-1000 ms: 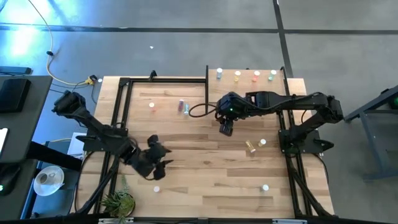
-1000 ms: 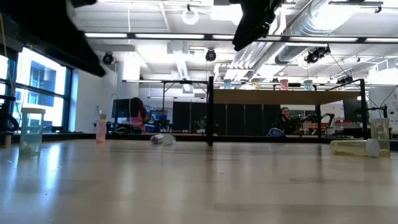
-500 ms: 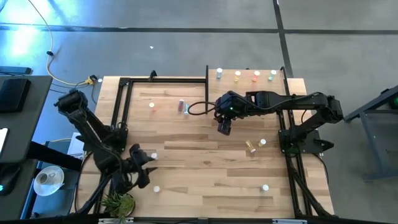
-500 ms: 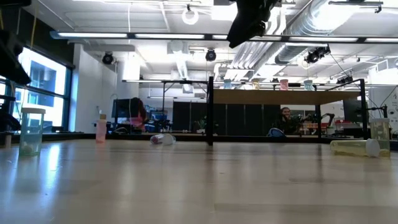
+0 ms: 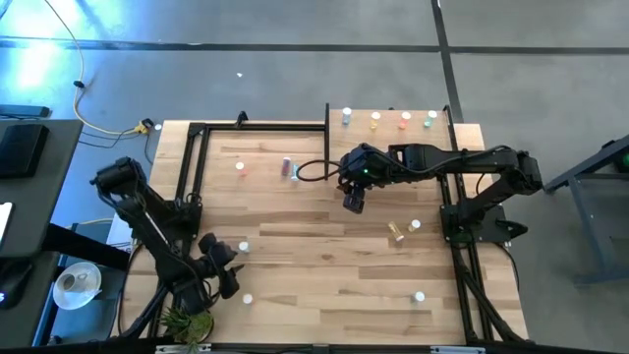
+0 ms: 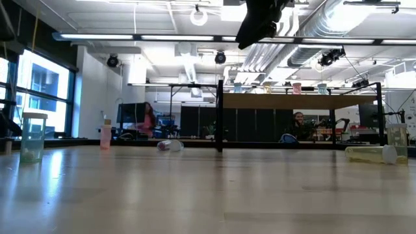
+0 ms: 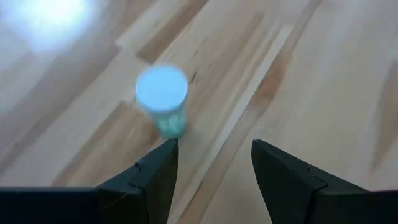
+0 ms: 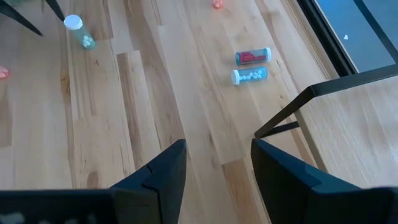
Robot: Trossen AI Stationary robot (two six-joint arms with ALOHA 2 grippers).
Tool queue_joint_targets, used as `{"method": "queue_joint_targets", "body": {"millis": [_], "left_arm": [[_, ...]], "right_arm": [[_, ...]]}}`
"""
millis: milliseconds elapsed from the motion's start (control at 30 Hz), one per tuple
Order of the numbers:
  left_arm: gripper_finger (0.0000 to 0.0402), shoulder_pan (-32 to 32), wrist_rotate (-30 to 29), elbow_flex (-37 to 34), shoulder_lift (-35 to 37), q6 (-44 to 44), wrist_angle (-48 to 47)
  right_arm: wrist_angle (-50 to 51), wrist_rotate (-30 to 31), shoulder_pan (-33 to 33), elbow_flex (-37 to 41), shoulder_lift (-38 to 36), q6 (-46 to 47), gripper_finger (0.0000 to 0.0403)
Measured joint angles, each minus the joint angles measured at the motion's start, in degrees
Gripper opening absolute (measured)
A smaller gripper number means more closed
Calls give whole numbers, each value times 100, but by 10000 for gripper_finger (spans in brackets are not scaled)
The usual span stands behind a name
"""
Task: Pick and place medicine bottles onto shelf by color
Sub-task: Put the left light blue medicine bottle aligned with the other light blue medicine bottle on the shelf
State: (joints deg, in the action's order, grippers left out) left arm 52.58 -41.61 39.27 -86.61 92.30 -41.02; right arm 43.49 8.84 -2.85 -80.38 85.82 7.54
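My left gripper point(image 5: 230, 267) is open and empty near the table's near left part. In the left wrist view point(image 7: 211, 155) its fingers stand just short of an upright pale-green bottle with a white cap point(image 7: 163, 102), which also shows in the high view point(image 5: 243, 247). My right gripper point(image 5: 354, 203) is open and empty, high over the table's middle point(image 6: 260, 19). Below it a red bottle point(image 8: 252, 57) and a blue bottle point(image 8: 249, 75) lie on their sides. The shelf point(image 5: 393, 147) stands at the far right, with several bottles upright along its far edge point(image 5: 375, 119).
A yellow bottle point(image 5: 396, 232) lies on its side beside an upright one point(image 5: 415, 225) right of centre. Other upright bottles stand near the front point(image 5: 248, 297) point(image 5: 420, 296) and far left point(image 5: 239, 166). The shelf's black upright point(image 8: 292, 115) is close to my right gripper.
My left gripper has drawn back toward the table's left and near edges and has gone out of the low view. The pale-green bottle, which the gripper covered before, now shows standing beside it.
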Motion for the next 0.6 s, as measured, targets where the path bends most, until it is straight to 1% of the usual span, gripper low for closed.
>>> {"method": "queue_joint_targets", "body": {"millis": [367, 600], "left_arm": [[193, -7, 4, 0, -989, 796, -39], [193, 9, -357, 13, -1425, 1162, -35]], "right_arm": [[-5, 0, 0, 0, 2, -1, 172], [-5, 0, 0, 0, 2, -2, 172]]}}
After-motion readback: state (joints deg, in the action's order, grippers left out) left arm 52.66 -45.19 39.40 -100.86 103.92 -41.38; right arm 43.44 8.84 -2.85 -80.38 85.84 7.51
